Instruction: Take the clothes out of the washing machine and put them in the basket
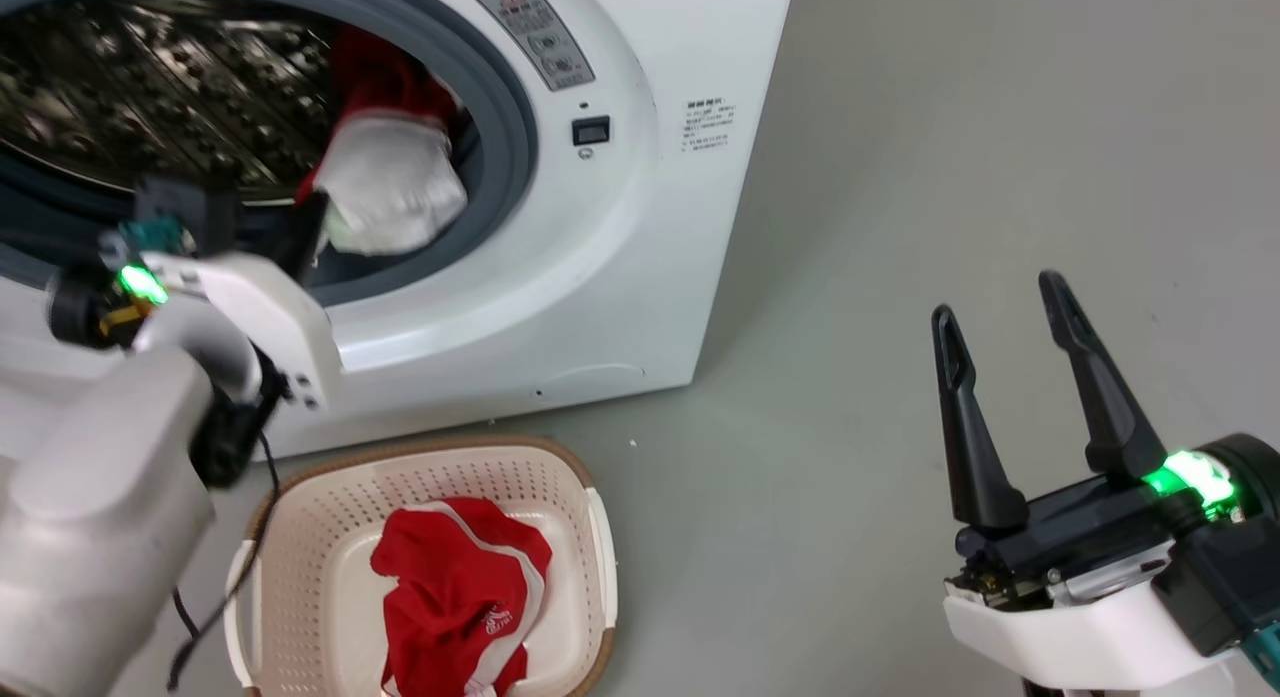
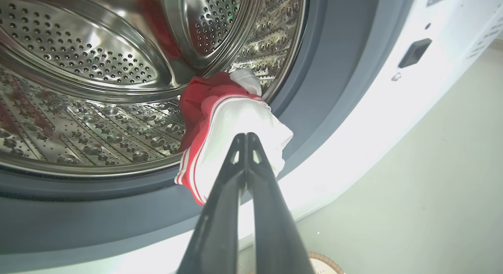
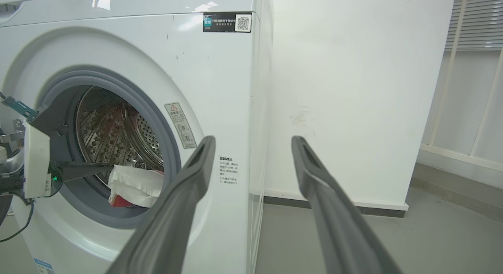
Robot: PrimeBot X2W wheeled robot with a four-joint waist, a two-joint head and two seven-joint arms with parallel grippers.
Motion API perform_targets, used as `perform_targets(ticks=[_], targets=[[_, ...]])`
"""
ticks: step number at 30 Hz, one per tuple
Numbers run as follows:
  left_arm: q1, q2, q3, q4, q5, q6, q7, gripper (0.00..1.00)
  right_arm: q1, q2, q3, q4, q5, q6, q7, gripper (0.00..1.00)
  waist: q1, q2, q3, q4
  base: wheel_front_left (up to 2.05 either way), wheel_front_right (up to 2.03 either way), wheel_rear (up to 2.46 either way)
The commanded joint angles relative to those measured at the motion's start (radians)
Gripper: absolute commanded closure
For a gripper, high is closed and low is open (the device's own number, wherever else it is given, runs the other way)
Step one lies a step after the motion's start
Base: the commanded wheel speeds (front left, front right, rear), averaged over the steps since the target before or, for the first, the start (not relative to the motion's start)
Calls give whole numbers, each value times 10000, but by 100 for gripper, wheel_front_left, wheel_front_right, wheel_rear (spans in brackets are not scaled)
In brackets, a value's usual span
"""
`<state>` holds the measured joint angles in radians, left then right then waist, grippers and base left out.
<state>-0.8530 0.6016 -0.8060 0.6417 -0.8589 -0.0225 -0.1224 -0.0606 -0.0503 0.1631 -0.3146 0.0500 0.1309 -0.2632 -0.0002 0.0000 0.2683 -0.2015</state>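
Observation:
The washing machine stands open, its steel drum bare on the left. A red garment with a white panel and stripes hangs over the grey seal at the drum's lower right. My left gripper is shut on its white part, at the mouth of the door. The same garment and the left gripper also appear in the right wrist view. The cream basket sits on the floor below the door and holds another red garment. My right gripper hangs open over the floor, far right.
Grey floor stretches to the right of the machine. A white wall rises just beyond the machine's side. A black cable dangles from my left arm over the basket's left rim.

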Motion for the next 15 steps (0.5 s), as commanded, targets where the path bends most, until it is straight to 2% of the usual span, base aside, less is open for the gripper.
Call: perform_targets(ticks=[1, 15], targets=[[400, -38, -52, -216, -65, 144, -141, 100, 182, 2, 8, 75, -84, -3, -23, 0, 2, 0, -331, 162, 0, 0, 0], [3051, -14, -343, -1735, -516, 1034, -526, 100, 869, 2, 2, 396, -250, -3, -23, 0, 2, 0, -1420, 434, 0, 0, 0]])
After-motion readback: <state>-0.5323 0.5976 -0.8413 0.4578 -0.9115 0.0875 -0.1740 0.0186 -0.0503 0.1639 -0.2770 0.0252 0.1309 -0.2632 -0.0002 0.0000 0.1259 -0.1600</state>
